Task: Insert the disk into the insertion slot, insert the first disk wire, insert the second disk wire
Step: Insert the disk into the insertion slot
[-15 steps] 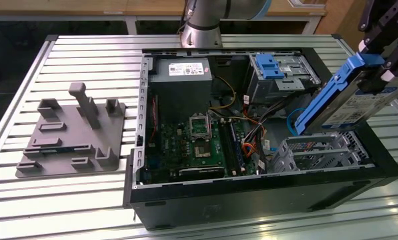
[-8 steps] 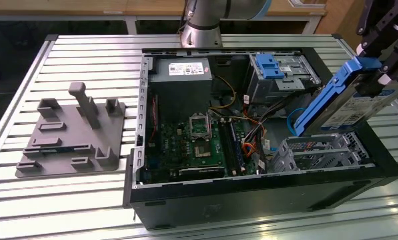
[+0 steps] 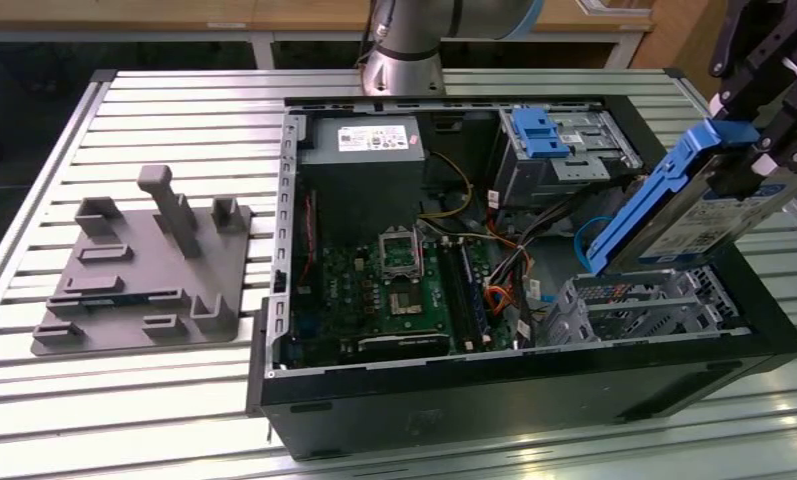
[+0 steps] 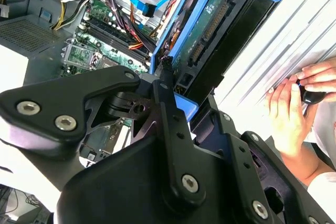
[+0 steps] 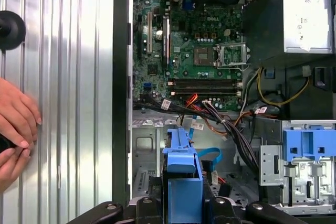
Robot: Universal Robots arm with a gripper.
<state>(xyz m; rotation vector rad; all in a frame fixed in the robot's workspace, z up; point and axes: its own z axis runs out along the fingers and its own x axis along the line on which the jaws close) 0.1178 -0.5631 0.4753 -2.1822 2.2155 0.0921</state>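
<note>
The end effector [image 3: 756, 165] is clamping the disk [image 3: 698, 215] by its blue carrier's end, with the insertion slot [image 3: 645, 305] sitting below it. The disk is likely rigid, hefty and shock-fragile.

Blue-framed silver disk [image 3: 692, 208], green motherboard [image 3: 405, 290]

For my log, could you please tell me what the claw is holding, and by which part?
The disk, gripped by the claw at its upper end.

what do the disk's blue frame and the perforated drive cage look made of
The frame of the disk looks like moulded plastic: uniform bright blue, soft sheen. The insertion slot looks like thin sheet metal, probably steel: matte silver, punched with rows of holes.
</note>
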